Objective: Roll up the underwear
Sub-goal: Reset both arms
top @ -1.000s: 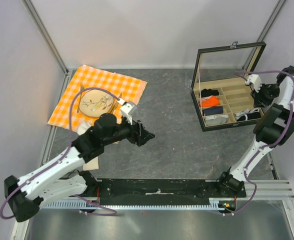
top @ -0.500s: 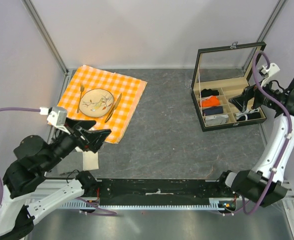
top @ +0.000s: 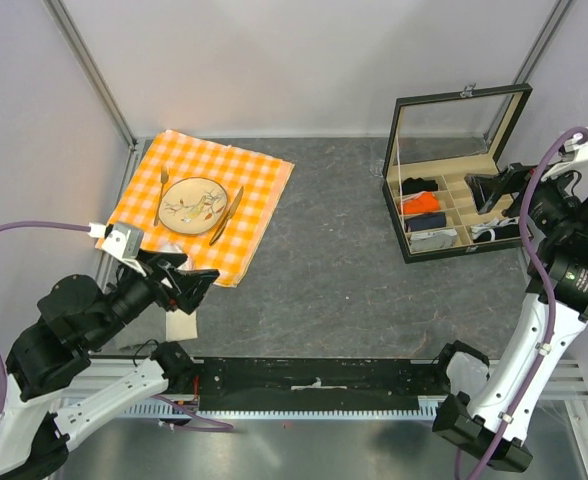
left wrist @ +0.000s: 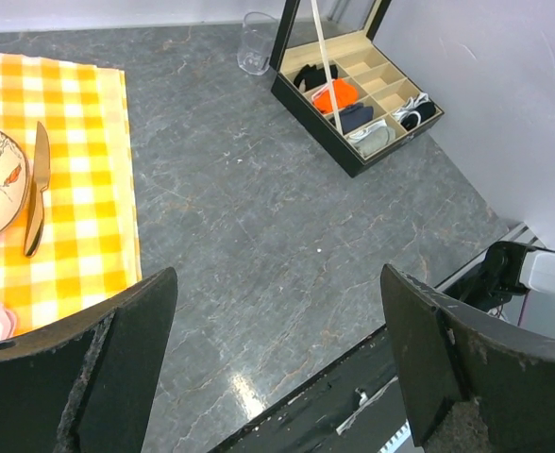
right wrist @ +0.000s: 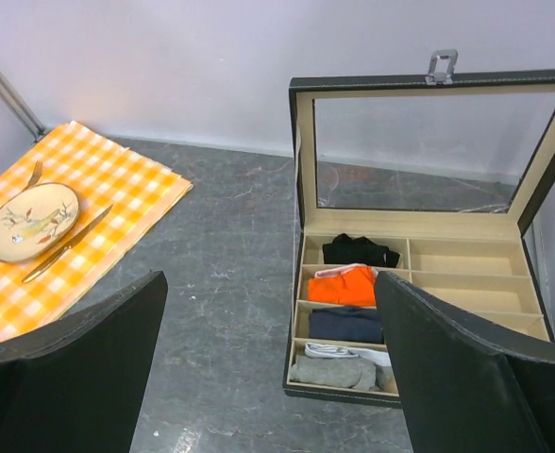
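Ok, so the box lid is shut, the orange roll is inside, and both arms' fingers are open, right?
No, the box lid stands open, as the right wrist view shows. The orange roll is inside the box, and the left arm's fingers and the right arm's fingers are open.

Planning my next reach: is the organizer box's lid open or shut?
Open. The glass lid stands upright behind the box, leaving its compartments exposed.

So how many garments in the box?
5: black roll, orange roll, navy roll, grey roll down the left column; black-and-white underwear in the near-right compartment. More may be hidden.
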Robot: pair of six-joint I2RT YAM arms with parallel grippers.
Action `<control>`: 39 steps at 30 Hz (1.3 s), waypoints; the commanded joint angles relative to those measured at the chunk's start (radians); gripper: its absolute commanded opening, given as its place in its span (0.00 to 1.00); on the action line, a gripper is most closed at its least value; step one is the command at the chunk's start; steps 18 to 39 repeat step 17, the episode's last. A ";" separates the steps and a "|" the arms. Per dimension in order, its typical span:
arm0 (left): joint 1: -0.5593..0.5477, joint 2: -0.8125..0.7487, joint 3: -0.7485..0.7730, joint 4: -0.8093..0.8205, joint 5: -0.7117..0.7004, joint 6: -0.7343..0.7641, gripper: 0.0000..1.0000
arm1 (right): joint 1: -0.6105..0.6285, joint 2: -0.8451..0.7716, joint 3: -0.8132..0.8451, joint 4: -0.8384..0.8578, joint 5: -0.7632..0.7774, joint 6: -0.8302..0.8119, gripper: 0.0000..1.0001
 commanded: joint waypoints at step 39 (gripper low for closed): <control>0.003 -0.016 -0.022 -0.019 -0.050 0.035 0.94 | -0.001 0.082 -0.022 0.008 0.112 0.022 0.98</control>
